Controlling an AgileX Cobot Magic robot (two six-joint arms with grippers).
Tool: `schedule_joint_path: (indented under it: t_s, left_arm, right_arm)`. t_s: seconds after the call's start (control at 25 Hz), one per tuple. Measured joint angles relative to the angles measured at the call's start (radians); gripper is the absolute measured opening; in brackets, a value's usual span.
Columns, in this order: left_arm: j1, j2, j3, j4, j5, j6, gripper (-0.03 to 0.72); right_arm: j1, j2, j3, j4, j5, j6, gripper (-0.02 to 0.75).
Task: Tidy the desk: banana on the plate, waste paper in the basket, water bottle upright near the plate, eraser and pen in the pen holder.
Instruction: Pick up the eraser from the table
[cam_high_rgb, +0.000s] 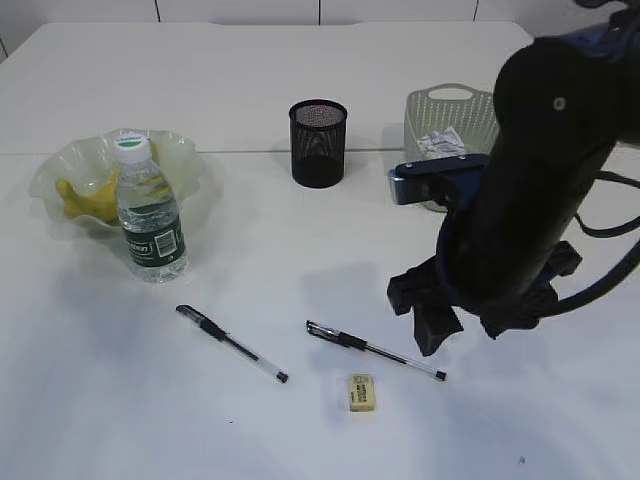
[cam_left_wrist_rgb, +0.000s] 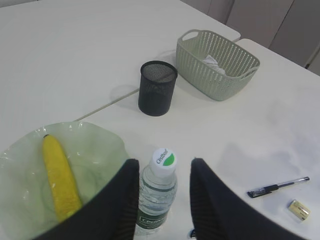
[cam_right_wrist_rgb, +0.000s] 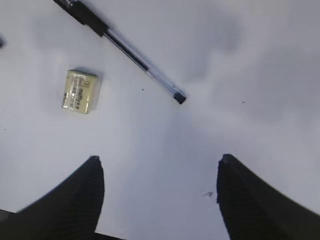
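A plate (cam_high_rgb: 60, 165) is being seen near the left edge of the table (cam_high_rgb: 250, 80), with a banana (cam_high_rgb: 85, 203) lying in it. A water bottle (cam_high_rgb: 150, 215) is standing upright just in front of the plate. A pen holder (cam_high_rgb: 318, 143) is standing in the middle, and a basket (cam_high_rgb: 450, 105) with paper (cam_high_rgb: 440, 142) in it is sitting to its right. Two pens (cam_high_rgb: 232, 343) (cam_high_rgb: 375, 350) and an eraser (cam_high_rgb: 362, 392) are lying near the front edge.

Banana (cam_high_rgb: 85, 203) lies in the ruffled plate (cam_high_rgb: 60, 165); water bottle (cam_high_rgb: 150, 215) stands upright beside it. Two pens (cam_high_rgb: 231, 343) (cam_high_rgb: 375, 349) and a yellow eraser (cam_high_rgb: 362, 392) lie flat. Crumpled paper (cam_high_rgb: 440, 142) sits in the basket (cam_high_rgb: 450, 105); mesh pen holder (cam_high_rgb: 318, 143) stands upright.
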Motion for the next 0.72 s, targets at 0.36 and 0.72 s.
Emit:
schedule_joint_path:
  t_s: [0.36,0.72]
  left_arm:
    - [0.000,0.000,0.000,0.000,0.000,-0.006,0.233]
    - [0.000,0.000,0.000,0.000,0.002,-0.006,0.233]
  right_arm:
    - [0.075,0.065,-0.019,0.081,-0.065,0.040,0.519]
    - [0.160,0.183,-0.096,0.068,-0.058,0.048,0.519]
